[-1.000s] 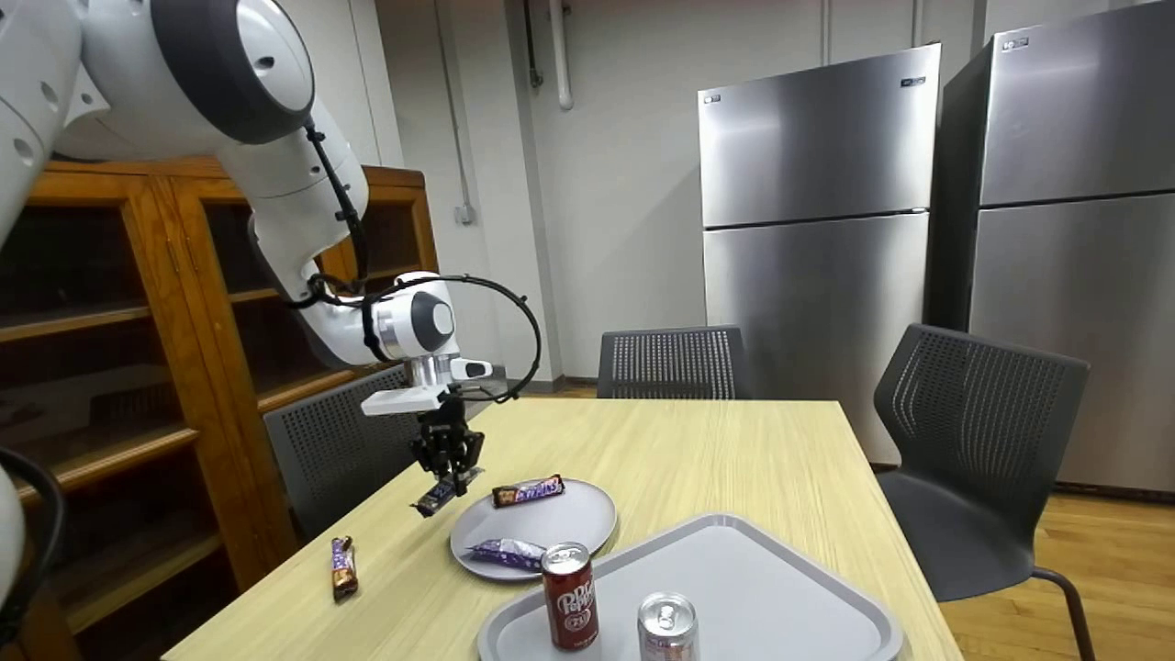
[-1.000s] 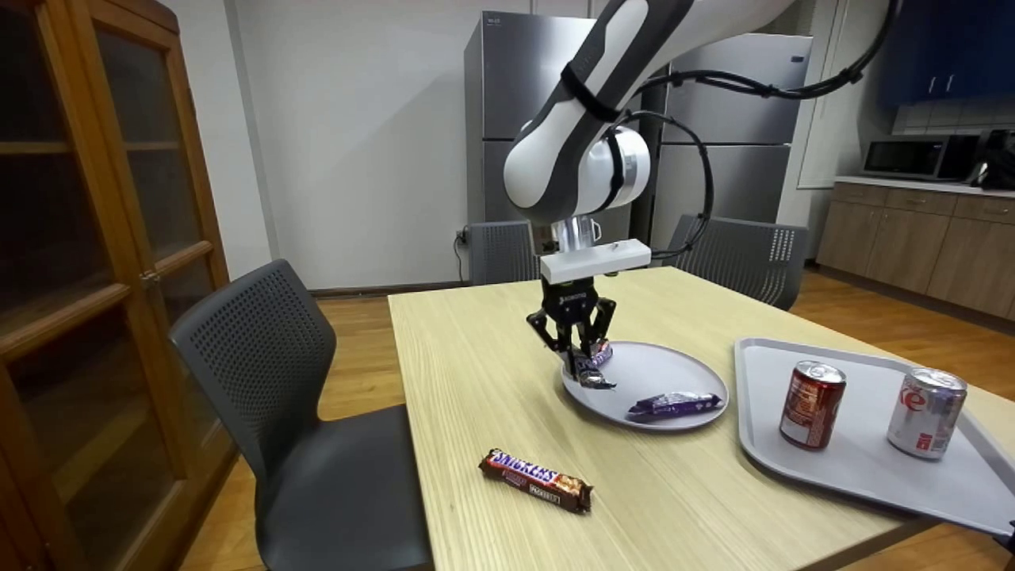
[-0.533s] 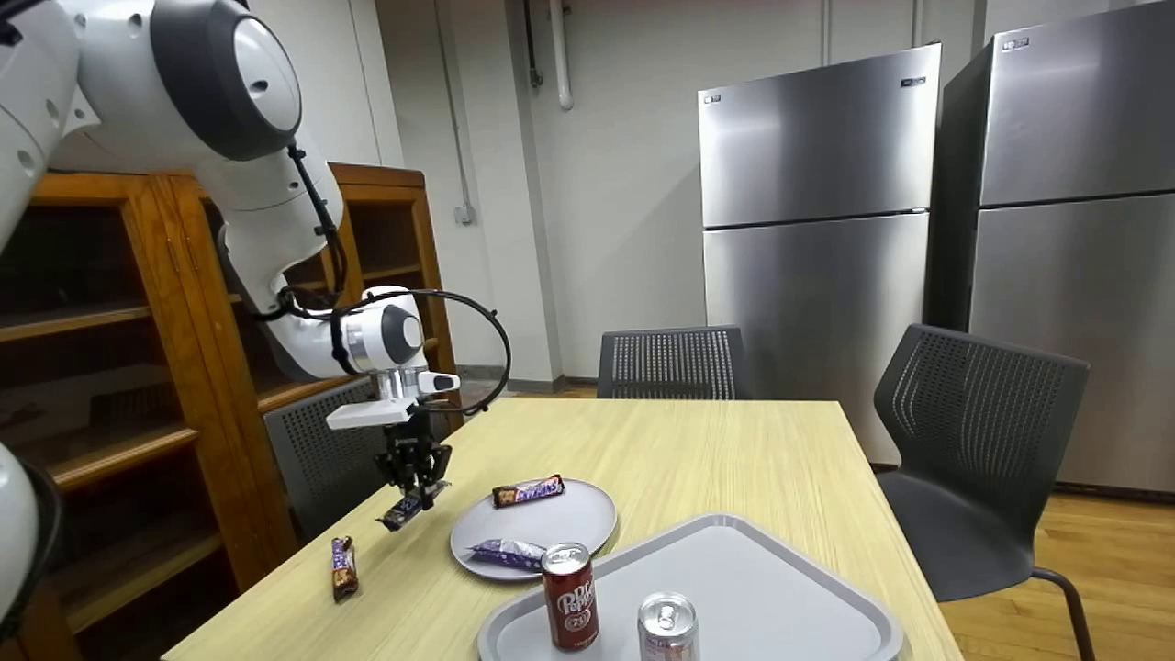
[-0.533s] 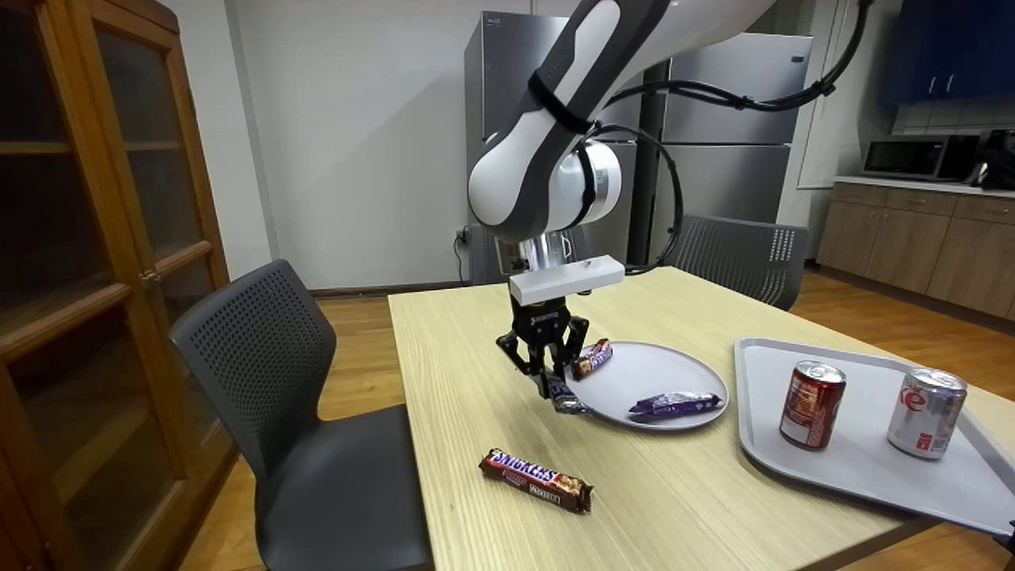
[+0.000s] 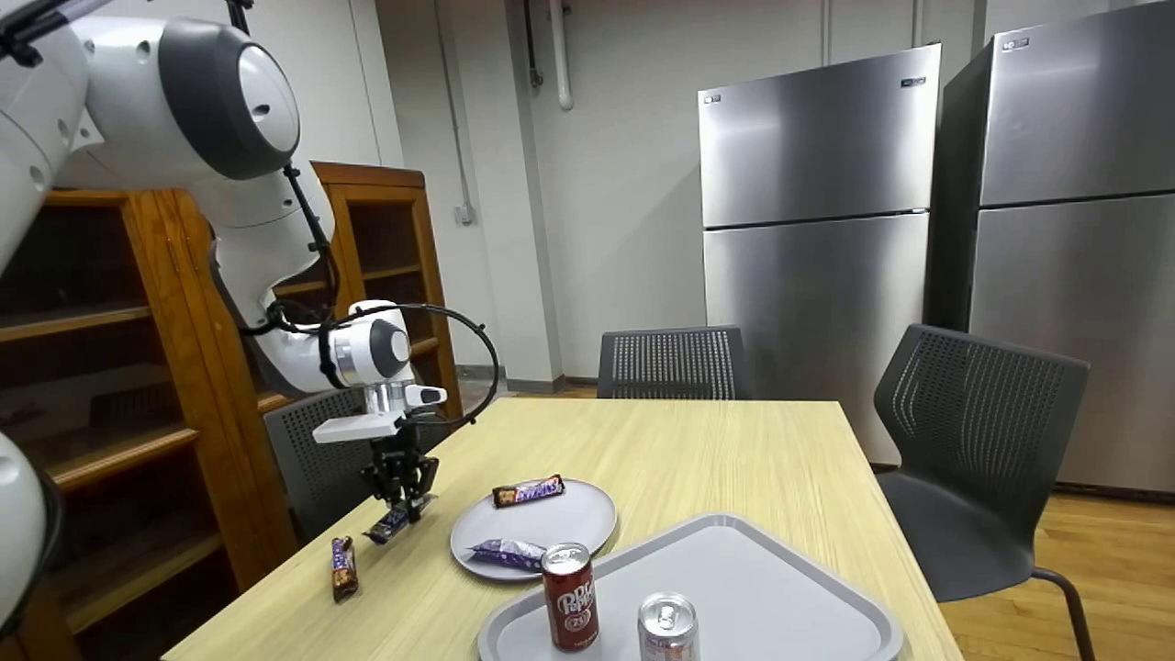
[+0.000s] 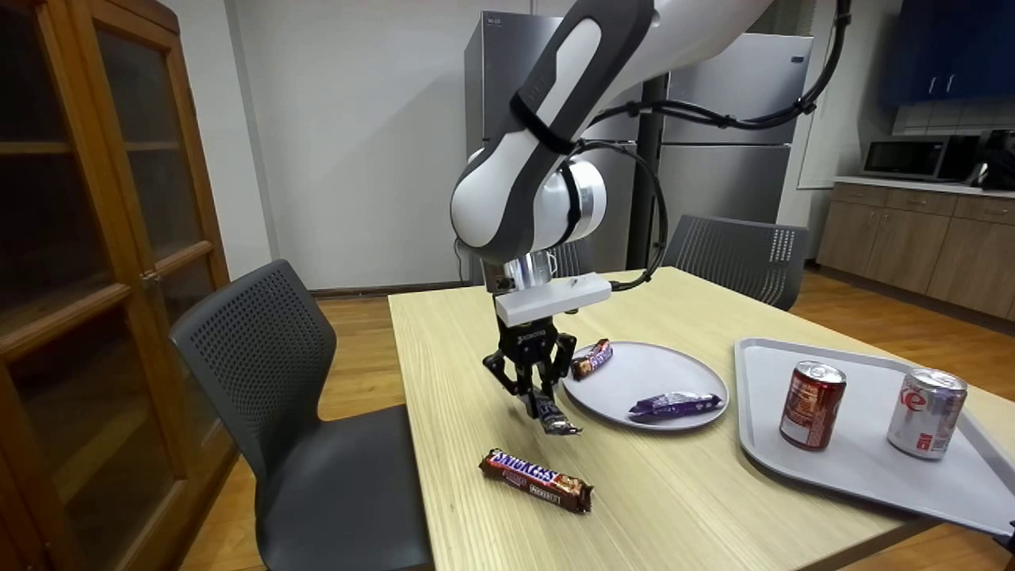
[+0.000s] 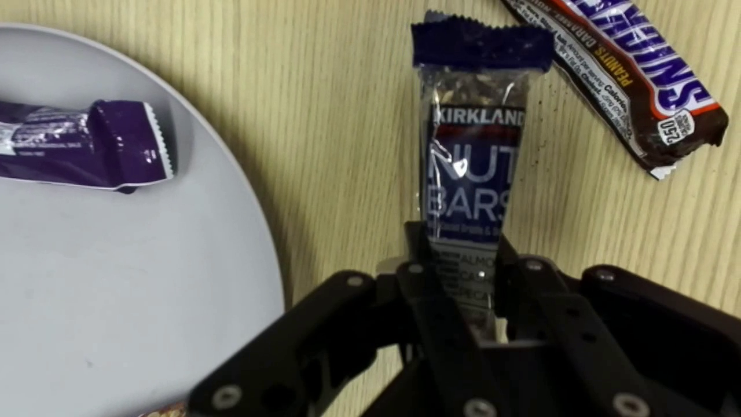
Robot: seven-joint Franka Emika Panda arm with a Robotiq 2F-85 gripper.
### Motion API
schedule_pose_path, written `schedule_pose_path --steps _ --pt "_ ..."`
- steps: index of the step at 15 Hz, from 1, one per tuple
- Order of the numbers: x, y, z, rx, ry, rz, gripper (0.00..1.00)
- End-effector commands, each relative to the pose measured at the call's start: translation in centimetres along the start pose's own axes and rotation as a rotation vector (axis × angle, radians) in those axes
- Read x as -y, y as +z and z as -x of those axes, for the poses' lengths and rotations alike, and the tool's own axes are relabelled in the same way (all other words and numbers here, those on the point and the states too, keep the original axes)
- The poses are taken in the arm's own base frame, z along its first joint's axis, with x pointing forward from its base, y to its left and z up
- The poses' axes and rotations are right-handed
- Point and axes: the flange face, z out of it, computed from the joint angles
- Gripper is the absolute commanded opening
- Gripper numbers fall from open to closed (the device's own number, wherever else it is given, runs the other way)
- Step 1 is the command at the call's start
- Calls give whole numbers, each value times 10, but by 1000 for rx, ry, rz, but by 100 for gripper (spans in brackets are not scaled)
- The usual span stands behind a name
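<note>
Jaws clamped across width of nut bar, printed face up. Bar held low between plate and loose Snickers bar on table; contact with table cannot be told. Advised: pass clear of plate and Snickers bar, level nut bar before touchdown, squeeze gently, part jaws only with bar fully supported.

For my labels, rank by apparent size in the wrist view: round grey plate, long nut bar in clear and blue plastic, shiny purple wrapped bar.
1. Plate, cropped
2. Nut bar, nearest camera
3. Purple bar, cropped
</note>
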Motion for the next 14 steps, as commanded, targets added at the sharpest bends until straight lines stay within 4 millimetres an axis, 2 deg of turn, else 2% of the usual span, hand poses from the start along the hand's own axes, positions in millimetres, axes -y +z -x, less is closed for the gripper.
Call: schedule_pose_path --steps 1,2,3,10,14 --pt "7 -3 -5 -19 -20 8 6" --pt "7 -2 -5 -18 -22 8 47" --pt "7 -3 -5 -22 -24 7 51" --pt "-2 -25 -1 -36 -8 7 100" --pt "-17 -42 1 -60 -5 22 100"
